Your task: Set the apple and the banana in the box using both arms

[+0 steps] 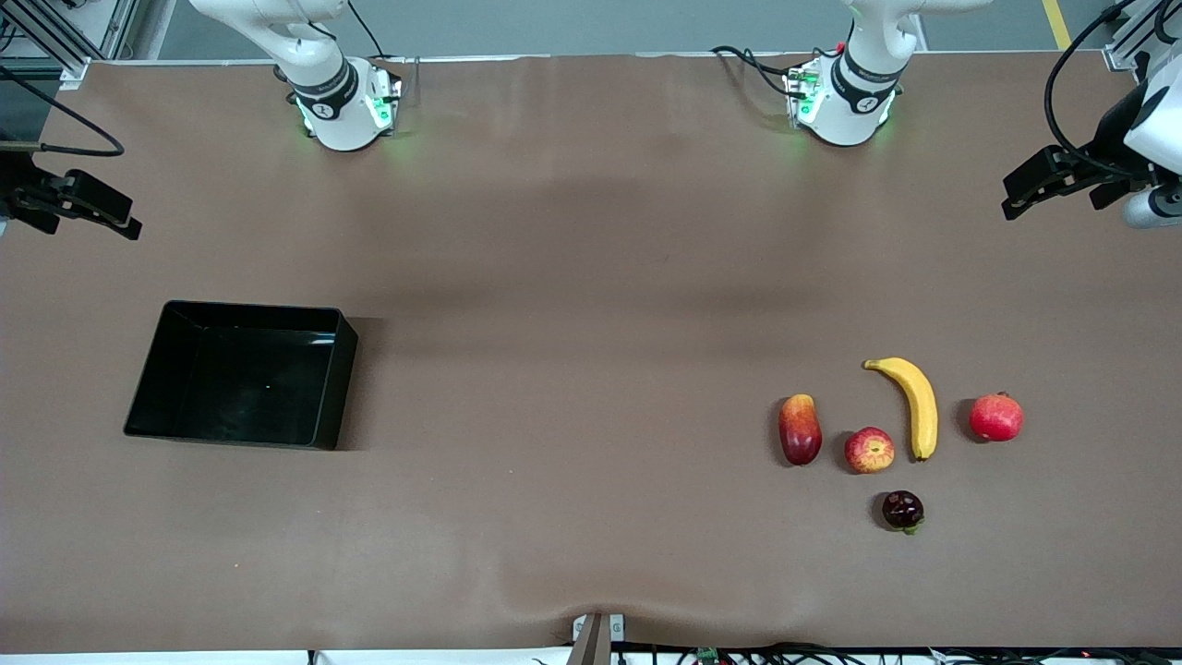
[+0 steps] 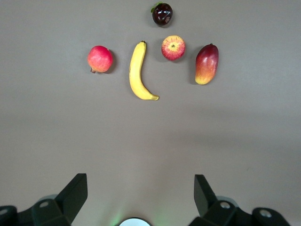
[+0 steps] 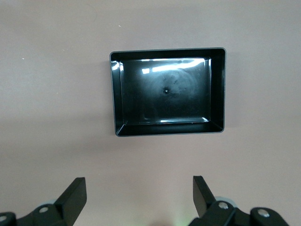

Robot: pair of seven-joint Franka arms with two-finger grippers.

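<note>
Front view: box [image 1: 242,374] empty on bench [image 1: 572,277] toward right arm's end, banana [image 1: 914,405] just beside apple [image 1: 869,450] toward left arm's end, left wrist view: left gripper [image 2: 141,195] fingers spread apart, holding nothing, above the fruit, right wrist view: right gripper [image 3: 139,195] fingers spread apart, holding nothing, above box

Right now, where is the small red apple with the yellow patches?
The small red-and-yellow apple lies on the brown table toward the left arm's end, between the oblong red-yellow mango and the long yellow banana, with a dark purple fruit nearer the front camera.
</note>
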